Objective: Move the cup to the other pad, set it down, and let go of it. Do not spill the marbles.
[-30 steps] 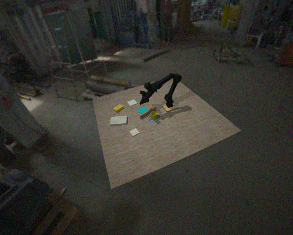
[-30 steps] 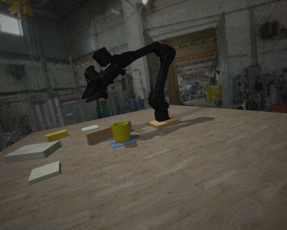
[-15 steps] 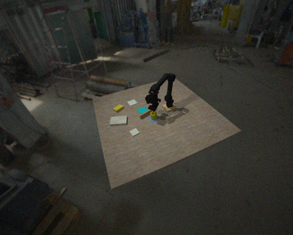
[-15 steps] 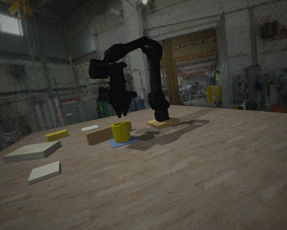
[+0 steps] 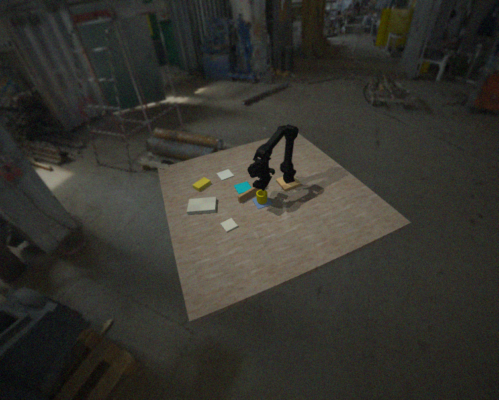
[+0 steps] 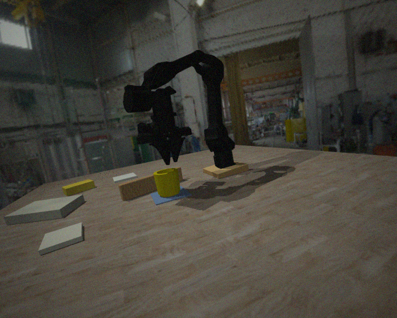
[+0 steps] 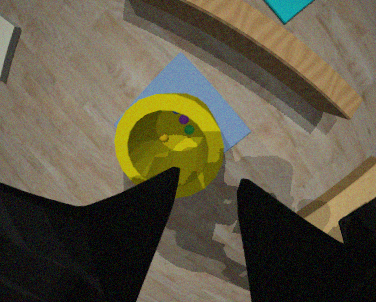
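Observation:
The yellow cup point(image 5: 261, 197) point(image 6: 167, 182) point(image 7: 155, 145) stands upright on the blue pad point(image 5: 263, 205) point(image 6: 159, 199) point(image 7: 182, 75). Several small marbles lie inside it, among them a purple marble point(image 7: 184, 119), a green marble point(image 7: 189, 129) and an orange marble point(image 7: 164, 137). The teal pad point(image 5: 242, 187) point(image 7: 290, 7) lies beyond the wooden bar and is hidden in the exterior view. My gripper point(image 5: 262, 188) point(image 6: 171, 162) point(image 7: 209, 180) points down, partly open and empty, with its tips above the cup's rim. In the wrist view the tips sit off to one side of the cup's centre.
The wooden bar point(image 5: 247, 195) point(image 6: 139, 188) point(image 7: 280, 45) stands between the two pads. A large white slab point(image 5: 202, 205) point(image 6: 42, 208), two smaller white slabs point(image 5: 229, 224) point(image 5: 225, 174) and a yellow block point(image 5: 202, 183) point(image 6: 78, 187) lie farther from the arm's base.

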Controlling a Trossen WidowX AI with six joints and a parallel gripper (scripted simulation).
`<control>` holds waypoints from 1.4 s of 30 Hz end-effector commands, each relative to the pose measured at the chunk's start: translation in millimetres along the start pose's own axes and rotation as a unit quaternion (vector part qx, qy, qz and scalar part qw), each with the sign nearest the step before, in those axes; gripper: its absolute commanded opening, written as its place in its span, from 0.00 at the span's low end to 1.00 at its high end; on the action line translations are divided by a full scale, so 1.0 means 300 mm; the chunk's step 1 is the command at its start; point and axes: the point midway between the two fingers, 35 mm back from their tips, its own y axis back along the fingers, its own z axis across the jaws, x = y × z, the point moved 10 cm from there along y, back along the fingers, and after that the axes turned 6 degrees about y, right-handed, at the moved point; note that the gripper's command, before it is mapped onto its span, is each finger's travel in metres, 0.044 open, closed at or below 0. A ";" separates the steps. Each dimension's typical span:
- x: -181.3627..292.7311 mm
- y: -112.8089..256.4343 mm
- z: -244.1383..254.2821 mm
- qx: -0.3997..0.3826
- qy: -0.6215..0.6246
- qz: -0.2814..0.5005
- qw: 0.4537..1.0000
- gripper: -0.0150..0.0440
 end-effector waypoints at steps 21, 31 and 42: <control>-0.004 -0.132 0.000 0.003 -0.002 -0.001 1.000 0.54; -0.003 -0.181 -0.005 0.003 -0.002 -0.001 1.000 0.54; -0.002 -0.176 -0.004 0.002 -0.005 0.001 1.000 0.45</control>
